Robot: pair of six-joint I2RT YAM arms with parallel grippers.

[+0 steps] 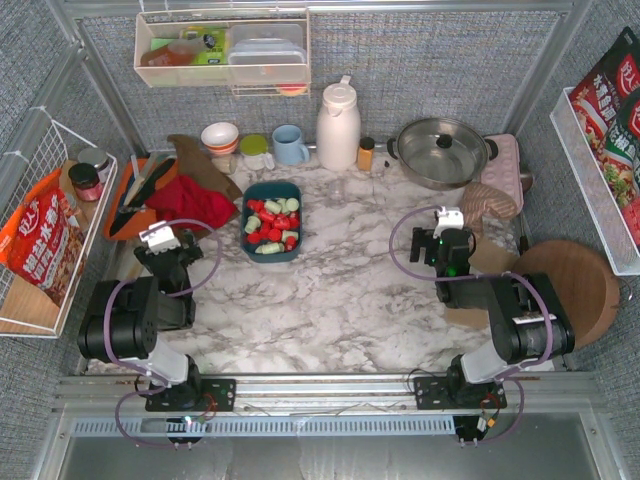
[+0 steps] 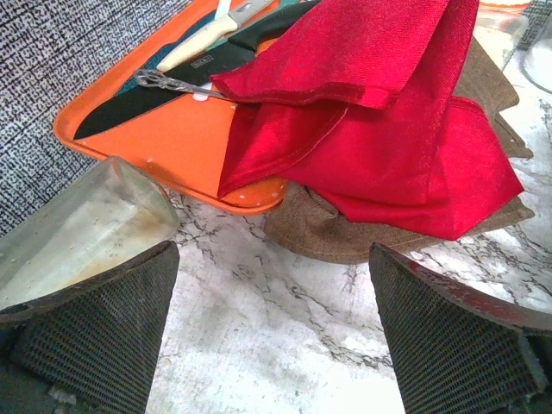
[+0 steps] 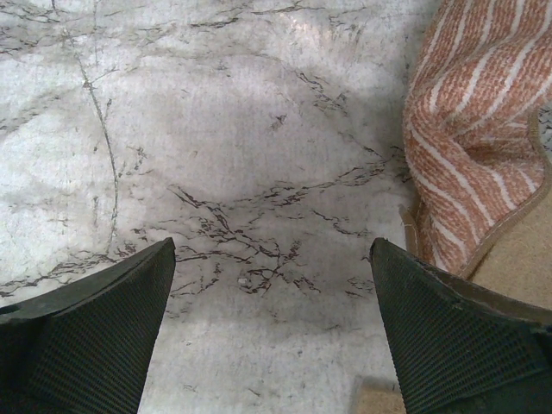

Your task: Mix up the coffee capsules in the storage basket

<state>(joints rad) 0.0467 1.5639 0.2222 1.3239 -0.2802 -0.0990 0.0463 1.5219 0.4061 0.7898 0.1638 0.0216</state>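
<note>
The dark teal storage basket (image 1: pixel 247 206) sits at the middle back of the marble table, holding several red and pale green coffee capsules (image 1: pixel 272 224) mixed together. My left gripper (image 1: pixel 160 238) is open and empty, low over the table to the left of the basket, near a red cloth (image 1: pixel 190 203). My right gripper (image 1: pixel 447 221) is open and empty over bare marble at the right, well apart from the basket. The basket and capsules do not show in either wrist view. In the left wrist view the open gripper (image 2: pixel 274 328) faces the red cloth (image 2: pixel 388 129).
An orange tray (image 2: pixel 164 129) with knives (image 2: pixel 164 90) lies at the left under the red cloth. A striped oven mitt (image 3: pixel 483 112) lies right of my right gripper. Cups, a white thermos (image 1: pixel 338 125) and a steel pot (image 1: pixel 440 150) line the back. A round wooden board (image 1: pixel 575 285) lies far right.
</note>
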